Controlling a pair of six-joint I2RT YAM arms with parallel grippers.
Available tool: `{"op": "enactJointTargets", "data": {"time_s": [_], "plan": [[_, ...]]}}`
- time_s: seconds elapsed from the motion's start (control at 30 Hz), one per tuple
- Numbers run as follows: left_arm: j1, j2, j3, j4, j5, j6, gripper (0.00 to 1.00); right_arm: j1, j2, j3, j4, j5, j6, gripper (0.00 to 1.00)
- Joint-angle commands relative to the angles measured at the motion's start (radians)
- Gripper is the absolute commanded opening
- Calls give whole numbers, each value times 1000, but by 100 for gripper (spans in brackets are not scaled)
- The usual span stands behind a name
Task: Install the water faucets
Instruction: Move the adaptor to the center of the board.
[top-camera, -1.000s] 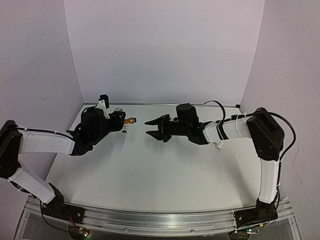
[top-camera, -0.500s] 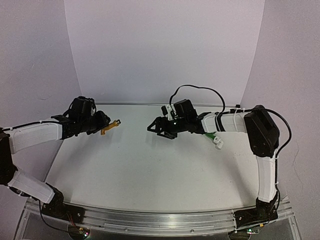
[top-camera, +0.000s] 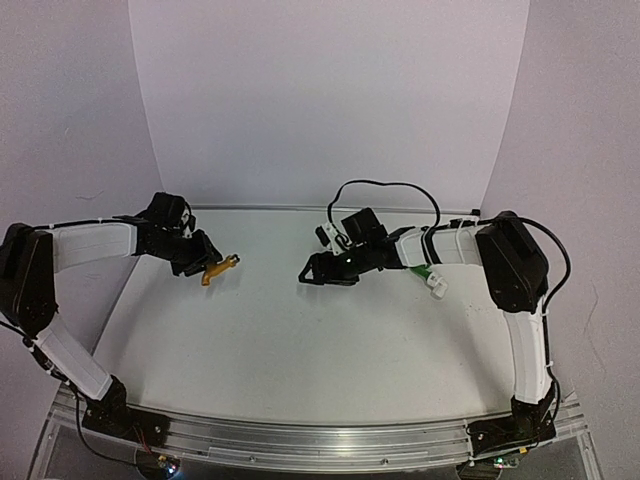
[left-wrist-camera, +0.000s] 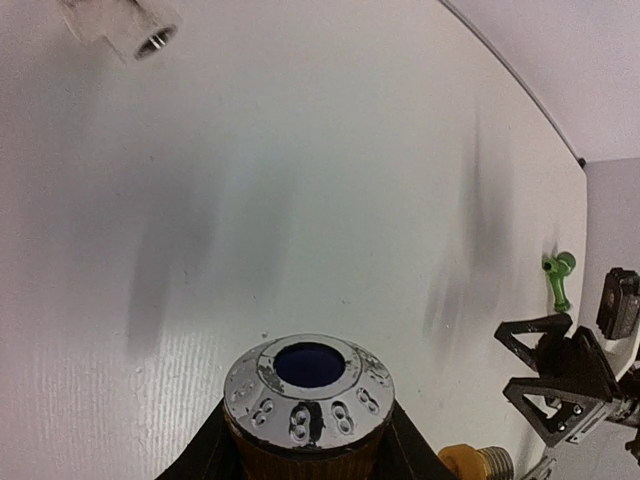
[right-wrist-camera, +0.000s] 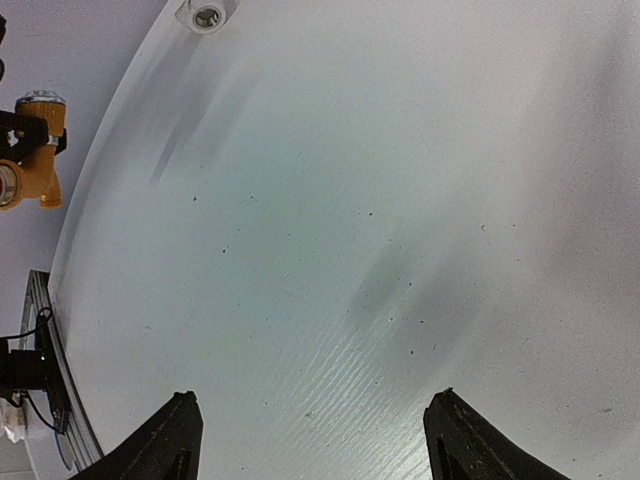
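Observation:
My left gripper (top-camera: 203, 262) is shut on the orange-yellow water faucet (top-camera: 218, 269) and holds it above the left part of the table. In the left wrist view its silver knob cap (left-wrist-camera: 308, 385) with a blue centre sits between my fingers, and the brass threaded end (left-wrist-camera: 487, 462) sticks out to the right. The green water faucet (top-camera: 424, 271) lies by my right forearm, against a white fitting (top-camera: 438, 287). My right gripper (top-camera: 312, 270) hangs open over the table's middle, fingertips (right-wrist-camera: 181, 425) wide apart and nothing between them.
A second white pipe fitting (left-wrist-camera: 128, 27) lies on the table ahead of the left gripper, also seen in the right wrist view as the fitting (right-wrist-camera: 207, 14). White walls close the table at the back and sides. The metal rail (top-camera: 320, 440) runs along the near edge.
The right gripper has stayed open and tipped down toward the table. The left arm has swung the orange-yellow faucet down and to the left. The green faucet now shows beside the right forearm.

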Motion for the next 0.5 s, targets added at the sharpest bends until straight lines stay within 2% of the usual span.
{"op": "enactJointTargets", "data": {"time_s": [0.0,0.13,0.27,0.33,0.47], "plan": [[0,-5,10,85,162,-24,0,25,7,35,12,-48,-65,79],[25,-62,-21,78,24,-45,0,53,45,92,15,21,-54,79],[117,-48,13,25,-61,-28,0,55,72,128,14,39,-22,79],[137,-34,35,21,-193,-11,0,55,73,136,15,48,-21,79],[142,36,107,30,-550,1,0,55,54,124,15,56,-19,79]]}}
